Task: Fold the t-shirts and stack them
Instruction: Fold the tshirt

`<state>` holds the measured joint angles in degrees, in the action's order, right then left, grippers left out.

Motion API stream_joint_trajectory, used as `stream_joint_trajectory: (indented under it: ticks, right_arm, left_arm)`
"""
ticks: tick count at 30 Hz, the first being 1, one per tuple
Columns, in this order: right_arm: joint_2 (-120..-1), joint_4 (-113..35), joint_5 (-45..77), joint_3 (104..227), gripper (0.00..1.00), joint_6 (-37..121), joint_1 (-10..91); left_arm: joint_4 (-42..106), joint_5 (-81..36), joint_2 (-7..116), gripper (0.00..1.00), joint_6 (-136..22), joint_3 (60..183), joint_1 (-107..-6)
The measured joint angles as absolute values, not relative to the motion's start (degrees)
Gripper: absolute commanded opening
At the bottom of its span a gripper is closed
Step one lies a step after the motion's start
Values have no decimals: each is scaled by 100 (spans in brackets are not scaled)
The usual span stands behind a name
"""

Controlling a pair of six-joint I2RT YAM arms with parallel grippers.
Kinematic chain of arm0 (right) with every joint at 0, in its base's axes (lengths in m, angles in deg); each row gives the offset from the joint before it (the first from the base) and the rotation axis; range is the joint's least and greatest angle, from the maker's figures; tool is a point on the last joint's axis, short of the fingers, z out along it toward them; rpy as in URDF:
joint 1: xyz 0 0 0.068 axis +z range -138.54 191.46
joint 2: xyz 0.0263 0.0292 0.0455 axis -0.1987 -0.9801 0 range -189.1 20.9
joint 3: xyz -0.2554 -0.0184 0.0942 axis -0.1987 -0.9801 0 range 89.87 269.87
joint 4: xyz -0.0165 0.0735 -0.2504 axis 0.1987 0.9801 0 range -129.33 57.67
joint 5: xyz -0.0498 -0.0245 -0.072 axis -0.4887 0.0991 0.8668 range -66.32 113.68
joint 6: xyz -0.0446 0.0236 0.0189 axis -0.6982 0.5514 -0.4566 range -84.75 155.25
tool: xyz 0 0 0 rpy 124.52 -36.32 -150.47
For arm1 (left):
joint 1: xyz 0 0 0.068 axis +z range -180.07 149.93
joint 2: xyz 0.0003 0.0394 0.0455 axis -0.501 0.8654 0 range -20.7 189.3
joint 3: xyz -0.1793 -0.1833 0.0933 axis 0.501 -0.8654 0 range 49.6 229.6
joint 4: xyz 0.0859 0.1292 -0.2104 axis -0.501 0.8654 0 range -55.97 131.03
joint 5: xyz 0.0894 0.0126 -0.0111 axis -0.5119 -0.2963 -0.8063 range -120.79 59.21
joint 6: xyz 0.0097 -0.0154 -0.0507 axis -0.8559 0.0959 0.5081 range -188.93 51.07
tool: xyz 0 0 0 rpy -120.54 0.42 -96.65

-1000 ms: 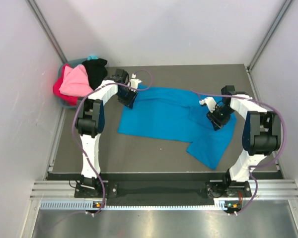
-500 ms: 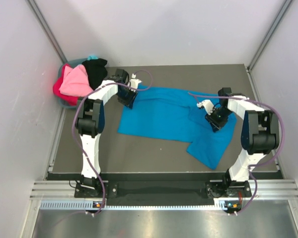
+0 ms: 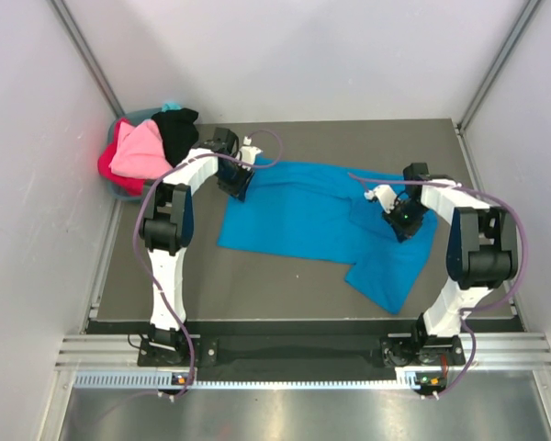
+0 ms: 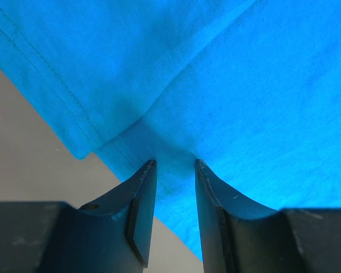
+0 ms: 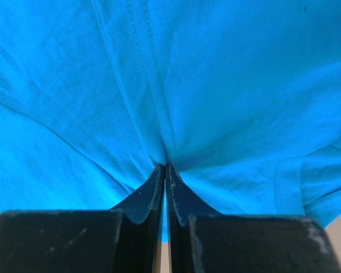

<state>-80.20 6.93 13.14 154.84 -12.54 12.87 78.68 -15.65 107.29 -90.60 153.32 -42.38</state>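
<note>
A bright blue t-shirt (image 3: 298, 216) lies spread on the dark table, with one part hanging toward the front right. My left gripper (image 3: 238, 187) is at the shirt's back left corner. Its jaws (image 4: 175, 166) stand narrowly apart with a puckered fold of the blue hem lying loose between them. My right gripper (image 3: 403, 224) is on the shirt's right part, and its jaws (image 5: 166, 166) are pressed together on a ridge of blue cloth beside a seam. Pink (image 3: 140, 149), black (image 3: 176, 129) and red (image 3: 108, 170) t-shirts are piled at the back left.
The piled shirts sit in a teal basket (image 3: 129, 192) off the table's back left corner. White walls stand close on both sides. The table's front edge runs just before the arm bases. Bare grey table (image 4: 28, 153) shows beside the shirt's corner.
The right gripper has shifted slightly over the shirt's right part and its forearm has swung a little. The left arm and the shirt's outline have not visibly moved.
</note>
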Motion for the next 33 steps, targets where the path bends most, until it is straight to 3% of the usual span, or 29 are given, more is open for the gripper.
stream_joint_trajectory:
  ticks: [33]
  right_arm:
    - [-7257, 1128, 1556, 15473, 0, -1230, 1434]
  left_arm:
    - [7778, -1567, 10729, 38, -8999, 15306, -4221]
